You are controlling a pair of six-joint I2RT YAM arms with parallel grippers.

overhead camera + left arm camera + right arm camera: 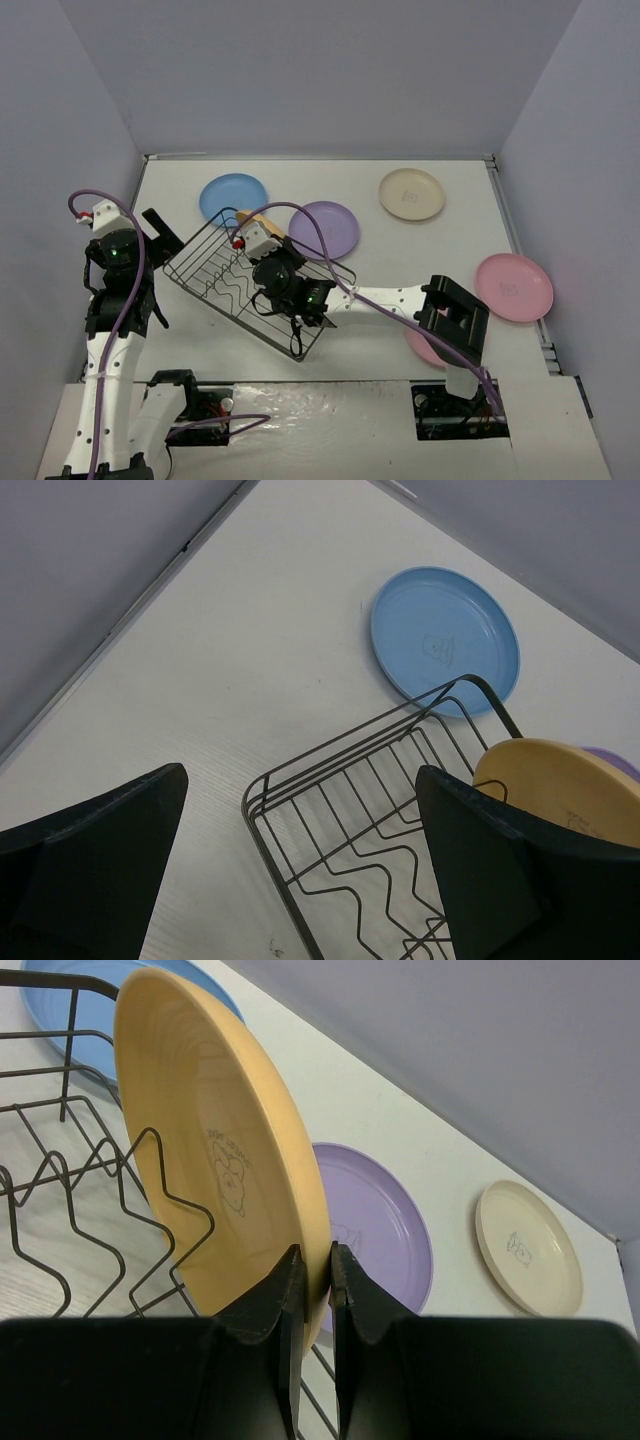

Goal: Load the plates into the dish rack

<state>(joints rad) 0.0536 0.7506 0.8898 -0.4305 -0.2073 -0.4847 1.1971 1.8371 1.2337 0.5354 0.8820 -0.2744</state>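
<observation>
Currently the right gripper (316, 1260) is pinched narrow on the rim of the round matte yellow-orange plastic plate (220, 1140), one finger on each face. The plate stands on edge, tilted slightly, at the far end of the rectangular dark wire dish rack (225, 270). Its lower edge sits down among the wavy divider wires. Whether it rests on the rack floor cannot be told.

The rack lies skewed on the white table (400, 270), with no other plate in it.

The left gripper (300, 780) has its jaws spread wide and holds nothing. It hangs above the rack's left corner.

Other plates, all flat on the table:
- Round blue plastic plate (232, 198): just beyond the rack's far corner.
- Round purple plastic plate (325, 230): just beside the rack, on its right.
- Round cream plastic plate (411, 193): farther back and right, well apart from the rack.
- Round pink plastic plate (513, 287): near the right edge.
- Second pink plate (425, 345): mostly hidden under the right arm.
</observation>
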